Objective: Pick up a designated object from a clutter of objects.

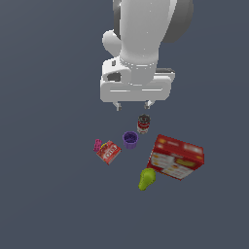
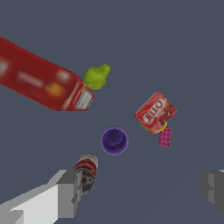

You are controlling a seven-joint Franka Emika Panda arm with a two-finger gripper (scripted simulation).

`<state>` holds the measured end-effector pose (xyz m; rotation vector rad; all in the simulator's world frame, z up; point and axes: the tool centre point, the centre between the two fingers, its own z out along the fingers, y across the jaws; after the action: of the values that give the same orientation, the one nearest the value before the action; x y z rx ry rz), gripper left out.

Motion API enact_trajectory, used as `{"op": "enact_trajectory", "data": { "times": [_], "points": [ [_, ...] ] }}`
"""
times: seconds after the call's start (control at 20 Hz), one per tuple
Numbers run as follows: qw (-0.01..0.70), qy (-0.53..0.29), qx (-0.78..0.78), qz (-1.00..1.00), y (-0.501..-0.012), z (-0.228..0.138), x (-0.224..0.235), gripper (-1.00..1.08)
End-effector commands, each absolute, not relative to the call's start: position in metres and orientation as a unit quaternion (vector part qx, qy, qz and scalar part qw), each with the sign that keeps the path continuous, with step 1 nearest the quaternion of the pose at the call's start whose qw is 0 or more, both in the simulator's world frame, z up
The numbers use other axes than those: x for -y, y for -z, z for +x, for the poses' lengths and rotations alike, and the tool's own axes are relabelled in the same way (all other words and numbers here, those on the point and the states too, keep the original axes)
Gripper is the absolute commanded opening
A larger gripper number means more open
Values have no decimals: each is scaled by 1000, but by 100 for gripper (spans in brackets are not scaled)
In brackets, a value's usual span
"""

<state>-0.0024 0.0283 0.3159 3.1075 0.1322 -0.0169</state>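
The small yellow-green pear (image 1: 147,179) lies on the dark grey surface, next to a corner of the big red cracker box (image 1: 176,157). In the wrist view the pear (image 2: 97,76) lies just off the end of the box (image 2: 39,81). My gripper (image 1: 132,105) is open and empty, held well above the clutter, over the area near the can and away from the pear. In the wrist view its two fingers frame the picture, spread wide.
A purple cup (image 1: 130,139) stands in the middle of the clutter. A small red-labelled can (image 1: 143,124) stands behind it. A small red packet (image 1: 109,152) and a tiny pink item (image 1: 97,145) lie toward the exterior view's left.
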Motion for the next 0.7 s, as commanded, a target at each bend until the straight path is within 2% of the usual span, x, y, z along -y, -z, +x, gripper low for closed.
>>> {"op": "enact_trajectory", "data": {
  "times": [0.0, 0.65],
  "points": [
    [16, 5, -42, 999, -316, -2, -28, 100],
    [4, 2, -25, 1000, -313, 5, -15, 100]
  ]
}}
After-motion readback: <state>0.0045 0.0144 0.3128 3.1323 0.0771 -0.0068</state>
